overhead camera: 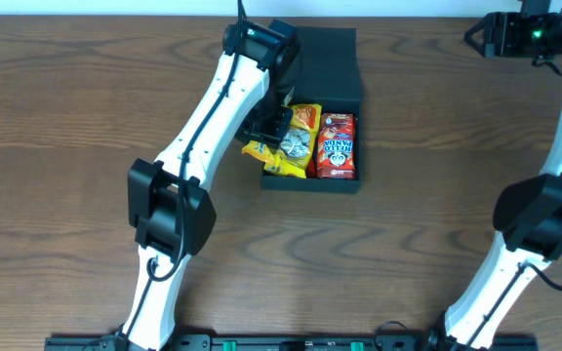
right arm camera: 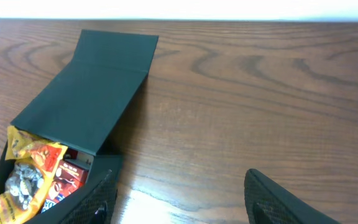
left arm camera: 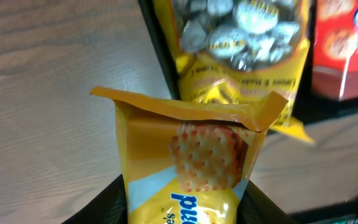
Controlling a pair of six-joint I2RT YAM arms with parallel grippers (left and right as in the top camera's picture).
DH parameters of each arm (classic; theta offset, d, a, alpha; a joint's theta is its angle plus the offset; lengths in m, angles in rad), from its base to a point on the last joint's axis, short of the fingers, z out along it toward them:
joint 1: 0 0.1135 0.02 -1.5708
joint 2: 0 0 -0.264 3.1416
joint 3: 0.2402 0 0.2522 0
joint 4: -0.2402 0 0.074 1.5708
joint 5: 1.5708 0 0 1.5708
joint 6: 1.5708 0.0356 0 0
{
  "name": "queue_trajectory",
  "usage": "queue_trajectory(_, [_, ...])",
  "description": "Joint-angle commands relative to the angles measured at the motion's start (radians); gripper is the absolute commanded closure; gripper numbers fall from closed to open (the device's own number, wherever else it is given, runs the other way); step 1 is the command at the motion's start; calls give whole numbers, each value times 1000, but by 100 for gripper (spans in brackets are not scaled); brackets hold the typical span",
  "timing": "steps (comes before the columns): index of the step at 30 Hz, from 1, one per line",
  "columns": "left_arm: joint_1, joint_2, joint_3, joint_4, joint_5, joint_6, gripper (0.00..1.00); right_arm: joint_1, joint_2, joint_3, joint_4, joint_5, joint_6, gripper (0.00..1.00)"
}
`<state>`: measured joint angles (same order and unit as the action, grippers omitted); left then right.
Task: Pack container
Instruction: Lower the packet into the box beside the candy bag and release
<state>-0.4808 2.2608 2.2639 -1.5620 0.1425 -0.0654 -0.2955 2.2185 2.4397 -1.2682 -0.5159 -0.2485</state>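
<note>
My left jaws (overhead camera: pixel 269 125) gripped a yellow cracker packet (left arm camera: pixel 191 155) at the left wall of the dark teal-black rectangular cardboard box (overhead camera: pixel 330 60), which lay on the wooden bench (overhead camera: pixel 437 127) with its long axis running away from me; my right jaws (right arm camera: pixel 185 199) (open, empty) hung well apart.

overhead straight down, left wrist close, container (overhead camera: pixel 332 63) shared

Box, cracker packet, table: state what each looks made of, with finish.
Box: likely cardboard, matte dark teal; flat panels, a creased lid fold, no glare.
Cracker packet: thin plastic film, glossy; crumpled top edge, printed surface with sheen.
Table: wood or wood-look laminate, cannot tell which; grain lines, soft reflection near the box.
</note>
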Motion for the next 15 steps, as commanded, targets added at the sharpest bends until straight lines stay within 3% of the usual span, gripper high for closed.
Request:
queue_trajectory(1, [-24, 26, -13, 11, 9, -69, 71, 9, -6, 8, -8, -8, -23, 34])
queue_trajectory(15, [-61, 142, -24, 38, 86, -149, 70, 8, -6, 8, -6, -7, -42, 33])
